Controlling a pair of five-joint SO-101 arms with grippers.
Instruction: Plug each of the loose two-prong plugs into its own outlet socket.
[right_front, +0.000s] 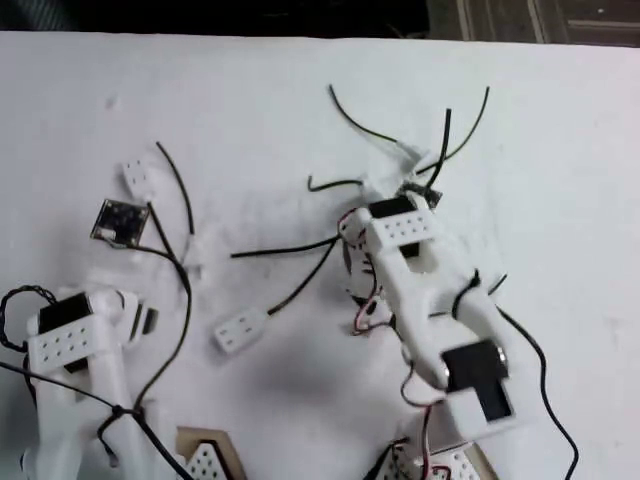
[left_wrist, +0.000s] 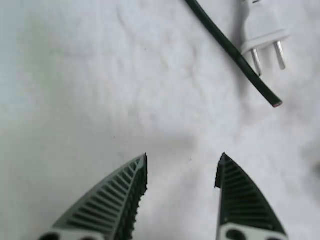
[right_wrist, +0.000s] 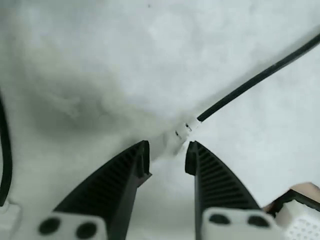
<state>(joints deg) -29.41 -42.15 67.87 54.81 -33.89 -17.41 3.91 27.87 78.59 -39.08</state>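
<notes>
– On the white desk (right_front: 560, 150), where do the arms sit?
– Left arm (right_front: 70, 345) is at the near left corner. Right arm (right_front: 430, 300) stretches from the near edge toward the middle, among several loose black wires (right_front: 360, 125).
– What about the left claw (left_wrist: 182, 157)?
– It hangs over bare cloth, ribbed jaws wide apart, nothing between them. Ahead of it lies a white two-prong plug (left_wrist: 262, 30), flat on the desk, both metal prongs showing. A black cable (left_wrist: 225, 45) runs just beside the plug, its cut end free.
– And the right claw (right_wrist: 167, 145)?
– Its jaws stand a little apart, low over the cloth. The white end of a second plug (right_wrist: 175, 136) lies right at the tips, between them. A black lead (right_wrist: 255, 80) runs away from that plug.
– Where are the sockets?
– A near socket block (right_front: 240, 330), white, with a black wire at one end, lies between the two arms. A far socket block (right_front: 138, 177) lies farther back on the left
</notes>
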